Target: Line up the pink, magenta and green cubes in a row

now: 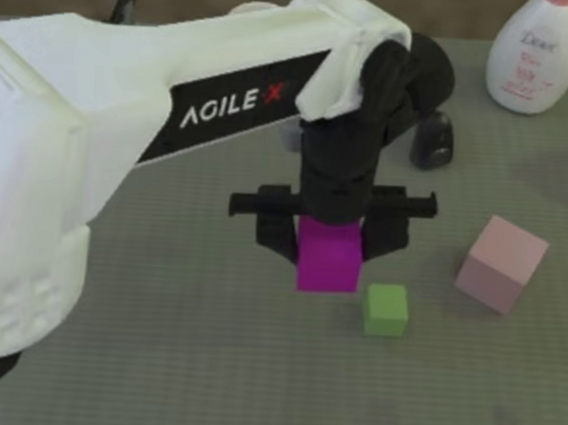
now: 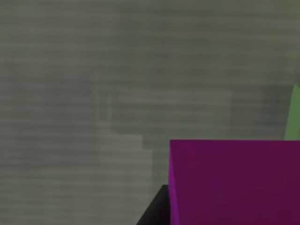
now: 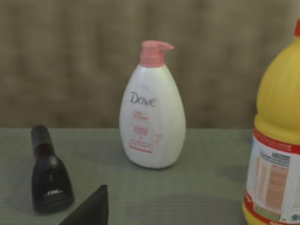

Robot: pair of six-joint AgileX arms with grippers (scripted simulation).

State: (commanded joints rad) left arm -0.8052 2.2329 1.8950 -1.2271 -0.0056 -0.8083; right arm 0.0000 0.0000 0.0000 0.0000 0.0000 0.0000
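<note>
The vivid magenta matte cube [image 1: 328,258] sits mid-frame in our left tool [image 1: 329,242], clamped on opposite flat faces, just left of the small light green cube [image 1: 386,308]; the pale pink cube [image 1: 501,263] lies right. It looks light, rigid, non-slippery

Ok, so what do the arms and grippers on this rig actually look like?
Only the left arm shows in the top view: bulky, rounded white shells with a black panel lettered AGILE X in white, the X reddish. Its wrist section is black. The left gripper is black too, a crossbar with two flat fingers. Of the right gripper, only a dark pointed tip appears in its own wrist view.
</note>
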